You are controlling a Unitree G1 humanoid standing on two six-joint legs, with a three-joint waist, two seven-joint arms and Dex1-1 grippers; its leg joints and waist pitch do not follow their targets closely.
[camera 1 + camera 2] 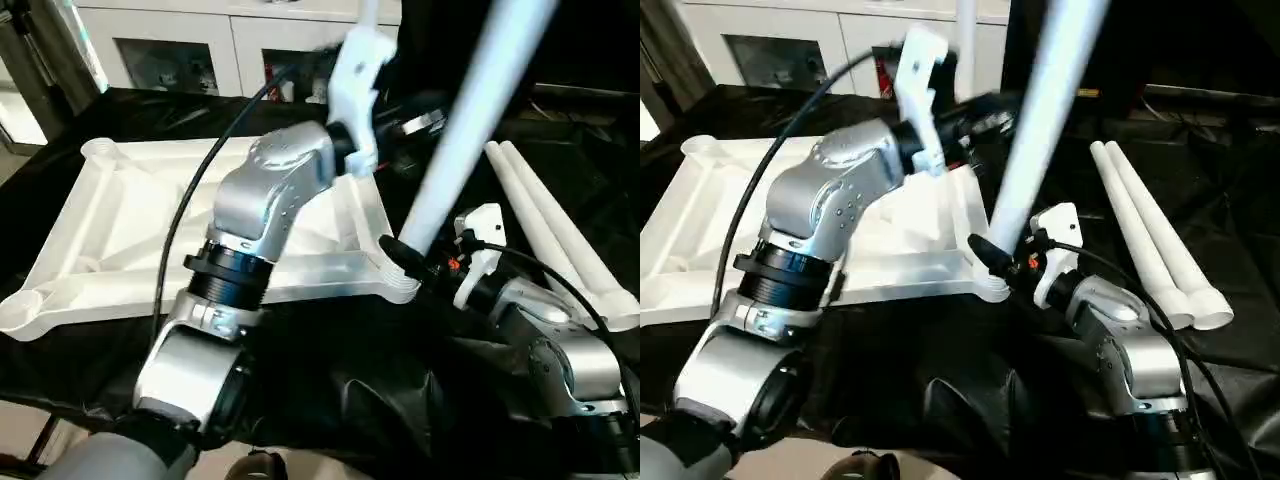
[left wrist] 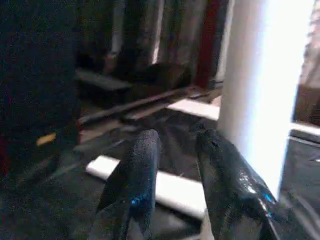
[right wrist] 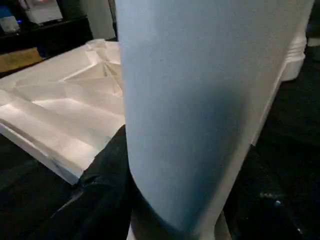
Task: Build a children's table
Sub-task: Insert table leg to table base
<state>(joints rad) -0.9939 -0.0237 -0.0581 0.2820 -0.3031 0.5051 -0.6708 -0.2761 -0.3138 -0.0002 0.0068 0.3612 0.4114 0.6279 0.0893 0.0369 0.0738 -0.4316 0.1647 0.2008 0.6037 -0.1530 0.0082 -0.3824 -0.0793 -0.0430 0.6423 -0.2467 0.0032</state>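
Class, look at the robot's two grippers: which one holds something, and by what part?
The right gripper grips a white leg near its lower end, just above the tabletop's corner socket. The left gripper is open, holding nothing.

Raised leg (image 1: 470, 110): upper end cut off by the frame's top edge; foot between the right gripper's fingers near the centre.
Table top (image 1: 120, 215): centre and right side covered by the left forearm (image 1: 265, 200).
Cabinets (image 1: 170, 50), upper left: contents behind the glass too blurred to identify.
Left gripper (image 2: 172, 160): fingertips blurred.
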